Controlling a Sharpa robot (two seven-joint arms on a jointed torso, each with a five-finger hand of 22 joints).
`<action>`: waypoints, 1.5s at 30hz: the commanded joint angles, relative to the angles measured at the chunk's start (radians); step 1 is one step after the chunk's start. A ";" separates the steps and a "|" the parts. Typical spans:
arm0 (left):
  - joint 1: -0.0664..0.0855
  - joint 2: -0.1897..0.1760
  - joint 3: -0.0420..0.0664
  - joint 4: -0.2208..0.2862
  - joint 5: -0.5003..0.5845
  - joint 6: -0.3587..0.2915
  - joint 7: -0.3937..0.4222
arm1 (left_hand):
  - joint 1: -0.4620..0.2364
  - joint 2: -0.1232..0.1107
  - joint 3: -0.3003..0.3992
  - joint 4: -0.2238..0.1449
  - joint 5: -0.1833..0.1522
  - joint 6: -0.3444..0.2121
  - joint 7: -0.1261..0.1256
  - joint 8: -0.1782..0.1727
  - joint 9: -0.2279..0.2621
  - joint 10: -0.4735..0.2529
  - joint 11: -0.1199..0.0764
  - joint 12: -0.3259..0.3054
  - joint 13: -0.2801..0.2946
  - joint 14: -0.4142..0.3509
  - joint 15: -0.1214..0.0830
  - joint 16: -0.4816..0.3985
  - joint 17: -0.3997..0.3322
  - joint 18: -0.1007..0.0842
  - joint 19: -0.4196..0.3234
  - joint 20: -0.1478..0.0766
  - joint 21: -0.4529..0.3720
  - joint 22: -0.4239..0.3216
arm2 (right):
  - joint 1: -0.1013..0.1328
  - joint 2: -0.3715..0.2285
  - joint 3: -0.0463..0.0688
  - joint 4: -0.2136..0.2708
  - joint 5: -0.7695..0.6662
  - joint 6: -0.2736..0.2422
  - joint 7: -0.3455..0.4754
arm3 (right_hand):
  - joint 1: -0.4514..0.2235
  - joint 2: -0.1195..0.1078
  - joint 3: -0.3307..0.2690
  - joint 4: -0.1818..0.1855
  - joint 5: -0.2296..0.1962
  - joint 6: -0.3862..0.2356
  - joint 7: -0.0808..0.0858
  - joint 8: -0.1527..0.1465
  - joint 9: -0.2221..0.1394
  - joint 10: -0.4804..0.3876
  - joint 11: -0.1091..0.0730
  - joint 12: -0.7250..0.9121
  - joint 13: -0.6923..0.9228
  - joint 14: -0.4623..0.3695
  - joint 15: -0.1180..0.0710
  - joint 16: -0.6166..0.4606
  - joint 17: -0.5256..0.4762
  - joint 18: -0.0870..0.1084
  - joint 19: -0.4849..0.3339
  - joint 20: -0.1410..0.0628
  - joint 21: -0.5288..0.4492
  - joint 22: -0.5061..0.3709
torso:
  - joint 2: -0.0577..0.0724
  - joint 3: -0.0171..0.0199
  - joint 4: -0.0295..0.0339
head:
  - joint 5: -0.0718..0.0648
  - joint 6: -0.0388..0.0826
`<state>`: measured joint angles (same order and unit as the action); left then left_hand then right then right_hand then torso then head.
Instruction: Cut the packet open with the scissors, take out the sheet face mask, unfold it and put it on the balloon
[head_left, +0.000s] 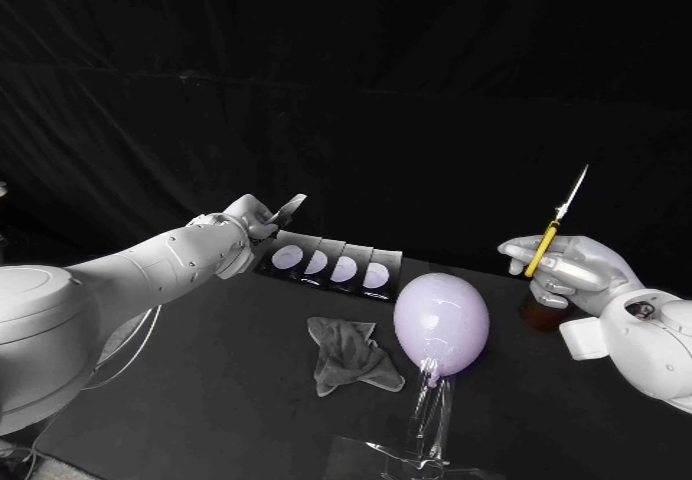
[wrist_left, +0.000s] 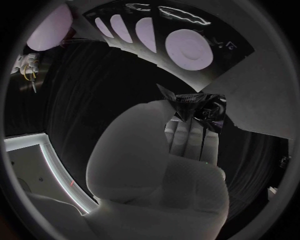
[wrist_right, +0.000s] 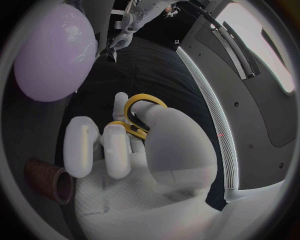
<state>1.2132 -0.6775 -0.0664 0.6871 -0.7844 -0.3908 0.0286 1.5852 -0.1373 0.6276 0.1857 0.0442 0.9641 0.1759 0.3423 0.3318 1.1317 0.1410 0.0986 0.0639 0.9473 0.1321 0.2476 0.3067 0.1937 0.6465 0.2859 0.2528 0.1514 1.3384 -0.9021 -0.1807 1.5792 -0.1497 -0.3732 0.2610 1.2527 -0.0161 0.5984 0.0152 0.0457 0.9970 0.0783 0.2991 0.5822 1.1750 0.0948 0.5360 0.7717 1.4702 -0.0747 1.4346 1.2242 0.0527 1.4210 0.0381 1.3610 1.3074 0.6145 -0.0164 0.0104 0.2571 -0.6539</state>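
Note:
My left hand (head_left: 248, 222) is raised at the left and pinches a dark foil packet (head_left: 289, 209); the left wrist view has the packet (wrist_left: 194, 107) at the fingertips. On the right my right hand (head_left: 565, 268) holds yellow-handled scissors (head_left: 554, 228) upright, blades pointing up and closed. Its fingers go through the yellow loops of the scissors (wrist_right: 140, 117). A pale lilac balloon (head_left: 441, 324) stands on a clear stand (head_left: 427, 420) in the middle of the table, between the two hands. The balloon (wrist_right: 53, 52) also fills part of the right wrist view.
A row of dark mask packets (head_left: 329, 267) with pale ovals lies on the table behind the balloon. A crumpled grey cloth (head_left: 351, 356) lies left of the balloon. A brown tube (wrist_right: 50, 179) sits below my right hand.

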 joint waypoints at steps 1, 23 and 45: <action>0.009 -0.010 0.001 0.080 -0.087 -0.004 0.065 | -0.015 -0.001 0.004 -0.009 0.004 0.010 0.000 0.006 0.035 0.013 -0.003 -0.005 0.002 0.007 -0.005 -0.002 0.002 -0.011 0.002 -0.002 0.011 0.005 | -0.001 0.001 0.001 -0.005 -0.015 0.007 -0.019 | -0.002 0.005 0.000 -0.004 0.004 0.000 -0.007 0.005 0.060 0.287 -0.107 0.395 -0.007 0.034 0.000 -0.008 -0.004 0.008 -0.006 0.000 -0.007 0.081 | -0.005 -0.0007 0.0005 | -0.019 0.008; 0.019 -0.040 0.003 0.541 -0.432 -0.106 0.188 | -0.040 -0.005 0.023 -0.039 0.004 0.015 -0.003 0.014 0.041 0.029 -0.007 -0.015 0.002 0.014 -0.011 -0.007 0.007 -0.014 -0.002 0.001 0.023 0.013 | -0.010 -0.025 0.000 0.046 0.037 0.013 -0.149 | -0.020 -0.005 -0.014 -0.003 0.004 -0.026 0.004 -0.022 0.058 0.275 -0.099 0.355 -0.032 0.031 0.005 -0.017 -0.016 0.012 -0.017 0.003 -0.028 0.067 | -0.009 0.0007 -0.0026 | -0.251 0.052; 0.058 -0.027 0.004 0.685 -0.601 -0.160 0.206 | -0.044 -0.006 0.032 -0.051 0.004 0.014 -0.003 0.014 0.041 0.030 -0.006 -0.022 0.002 0.013 -0.008 -0.011 0.008 -0.011 -0.007 -0.004 0.027 0.016 | -0.016 -0.030 0.000 0.102 0.108 0.014 -0.131 | -0.120 -0.085 -0.169 0.088 0.003 -0.075 0.033 -0.111 0.021 0.309 -0.075 0.490 0.146 0.044 0.026 0.007 0.034 0.006 0.004 0.021 -0.009 0.089 | -0.007 0.0014 -0.0018 | -0.343 0.052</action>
<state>1.2691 -0.7061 -0.0634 1.3674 -1.3244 -0.5265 0.2269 1.5431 -0.1517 0.6597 0.1415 0.0446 0.9732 0.1715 0.3526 0.3321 1.1547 0.1324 0.0833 0.0650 0.9580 0.1216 0.2398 0.3134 0.1928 0.6431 0.2824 0.2749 0.1662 1.3226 -0.9317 -0.1812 1.6764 -0.0642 -0.3726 0.1068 1.1390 -0.0947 0.4347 0.1043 0.0446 0.9292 0.1099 0.1937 0.6042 1.1750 0.0947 0.5527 0.9139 1.4666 -0.0570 1.4356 1.2555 0.0518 1.4196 0.0580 1.3457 1.3079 0.6062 -0.0147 0.0086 -0.0787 -0.6022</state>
